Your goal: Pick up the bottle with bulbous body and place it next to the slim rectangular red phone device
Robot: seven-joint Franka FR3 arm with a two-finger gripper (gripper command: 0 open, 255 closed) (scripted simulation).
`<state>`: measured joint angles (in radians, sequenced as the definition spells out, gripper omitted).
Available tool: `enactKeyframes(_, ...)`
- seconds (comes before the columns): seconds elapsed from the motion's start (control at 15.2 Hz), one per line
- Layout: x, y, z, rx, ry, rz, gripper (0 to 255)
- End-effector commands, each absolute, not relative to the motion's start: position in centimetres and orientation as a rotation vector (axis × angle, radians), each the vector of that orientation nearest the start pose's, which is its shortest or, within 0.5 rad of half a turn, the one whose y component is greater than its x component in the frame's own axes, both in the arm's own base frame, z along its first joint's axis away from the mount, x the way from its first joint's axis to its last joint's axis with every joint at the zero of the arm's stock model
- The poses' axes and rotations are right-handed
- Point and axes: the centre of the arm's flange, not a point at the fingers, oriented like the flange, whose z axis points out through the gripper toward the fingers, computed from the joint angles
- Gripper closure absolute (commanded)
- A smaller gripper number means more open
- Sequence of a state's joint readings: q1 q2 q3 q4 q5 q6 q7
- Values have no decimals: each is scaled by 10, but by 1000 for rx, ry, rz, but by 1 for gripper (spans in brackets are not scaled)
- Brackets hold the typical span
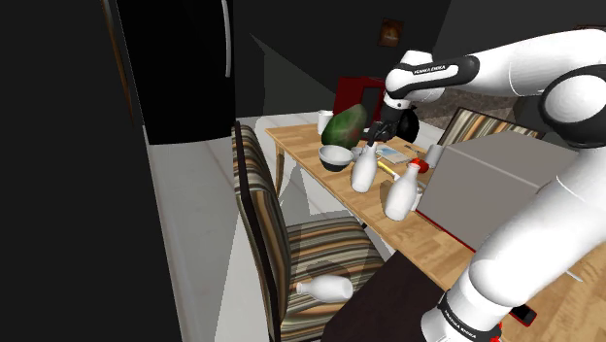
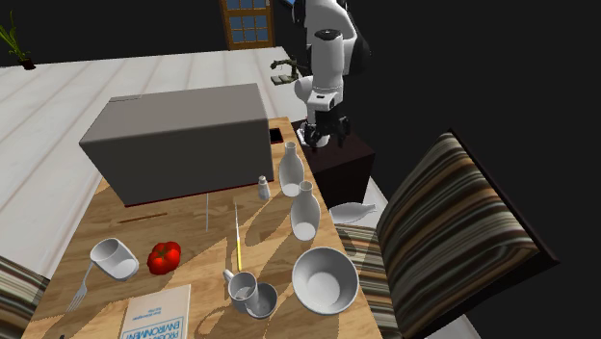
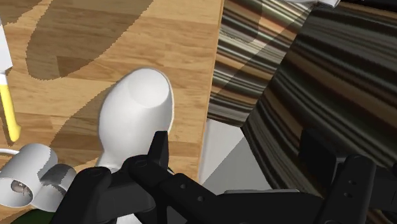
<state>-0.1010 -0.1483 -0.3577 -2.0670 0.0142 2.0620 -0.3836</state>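
Note:
A white bottle with a rounded body (image 1: 364, 171) (image 2: 305, 214) stands on the wooden table (image 2: 193, 241) near its chair-side edge. My gripper (image 1: 381, 134) hangs above it, open and empty. In the wrist view the bottle (image 3: 137, 111) is seen from above, just outside one finger (image 3: 159, 147), not between the two; the gripper's middle (image 3: 238, 151) is over the table edge and the chair. A thin red strip, the phone (image 2: 144, 219) (image 1: 445, 227), lies flat beside the grey box.
A second white bottle (image 2: 291, 169) stands closer to the large grey box (image 2: 178, 135). A bowl (image 2: 325, 279), cups (image 2: 252, 292), yellow-handled knife (image 2: 238, 246), shaker (image 2: 262, 188), red fruit (image 2: 164, 255), mug (image 2: 114, 258) and book (image 2: 154, 313) share the table. Another bottle (image 1: 325, 288) lies on the striped chair (image 1: 291, 253).

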Motion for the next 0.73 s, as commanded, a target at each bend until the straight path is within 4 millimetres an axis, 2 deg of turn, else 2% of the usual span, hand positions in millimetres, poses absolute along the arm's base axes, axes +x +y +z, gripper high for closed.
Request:
enactKeyframes(0.0, 482, -263, 498, -3130, 129, -235, 0)
enactKeyframes(0.53, 527, -348, 461, -3143, 143, -242, 0)
enactKeyframes(0.66, 529, -350, 455, -3143, 144, -242, 0)
